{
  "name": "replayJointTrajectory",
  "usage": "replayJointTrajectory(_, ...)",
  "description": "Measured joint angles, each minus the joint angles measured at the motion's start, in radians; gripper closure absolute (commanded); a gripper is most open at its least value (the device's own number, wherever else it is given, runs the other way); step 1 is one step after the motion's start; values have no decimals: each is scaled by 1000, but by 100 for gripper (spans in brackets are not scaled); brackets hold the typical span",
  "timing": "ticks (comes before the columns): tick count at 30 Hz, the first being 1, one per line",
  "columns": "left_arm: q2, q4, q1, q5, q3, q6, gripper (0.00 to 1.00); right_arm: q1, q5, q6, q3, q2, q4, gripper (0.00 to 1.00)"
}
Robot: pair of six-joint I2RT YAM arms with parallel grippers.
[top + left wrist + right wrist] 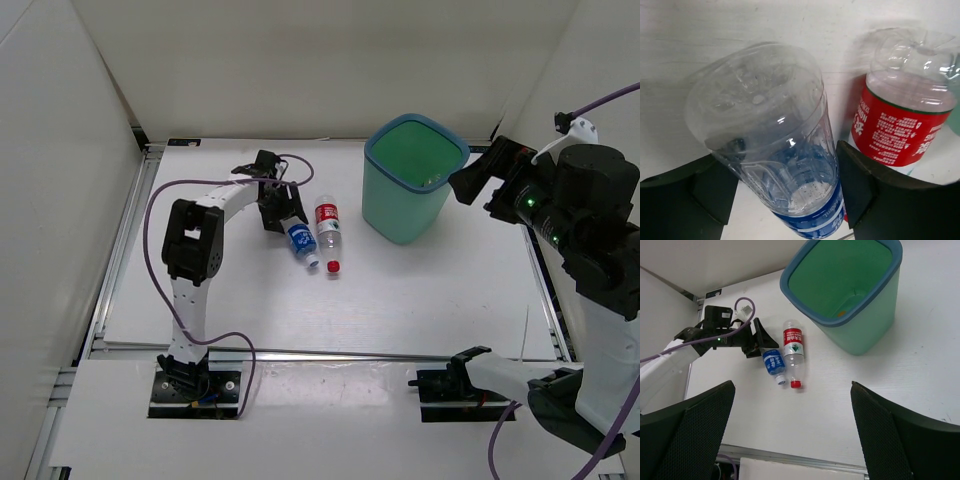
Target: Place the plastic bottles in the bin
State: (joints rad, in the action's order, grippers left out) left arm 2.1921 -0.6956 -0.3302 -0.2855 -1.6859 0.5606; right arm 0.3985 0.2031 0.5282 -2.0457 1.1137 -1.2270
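Observation:
The blue-label bottle lies on the table with its cap toward the near side. My left gripper is closing on its base end; in the left wrist view both fingers flank the clear body. The red-label bottle with its red cap lies right beside it, also in the left wrist view. The teal bin stands upright at the right. My right gripper is open and empty, high beside the bin. A small orange thing shows at the bin's bottom.
White walls enclose the table on the left, back and right. A metal rail runs along the near edge of the white tabletop. The left arm's purple cable loops above the table at the left.

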Motion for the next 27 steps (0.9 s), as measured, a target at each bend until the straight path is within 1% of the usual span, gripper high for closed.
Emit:
replayJointTrajectory(2,6,-2,1,-10,-11,6,40,0,5,2,-5,5,-9,0)
replayJointTrajectory(5,9,1,0,-9,-18,9,51,0,10,7,-1,1,-21,0)
replayJointTrajectory(10,-18,-14,1,64,-17,40,52,0,13,13,41,-22,-31,0)
replayJointTrajectory(13,-81,-36,14,115,-18,50,52,0,14,10,66,-28,-24,0)
replayJointTrajectory(15,-130,-69,29,152,-61,55,52,0,14,9,82,-28,-15,0)
replayJointTrajectory(18,-185,-86,45,196,-223,73,52,0,11,3,105,-27,2,0)
replayJointTrajectory(22,-183,-60,58,182,-608,127,51,0,28,-1,133,-27,19,0)
replayJointTrajectory(24,-179,16,56,124,-782,188,48,0,59,6,142,-35,24,0)
replayJointTrajectory(27,-181,130,48,43,-850,260,47,0,120,16,166,-73,34,0)
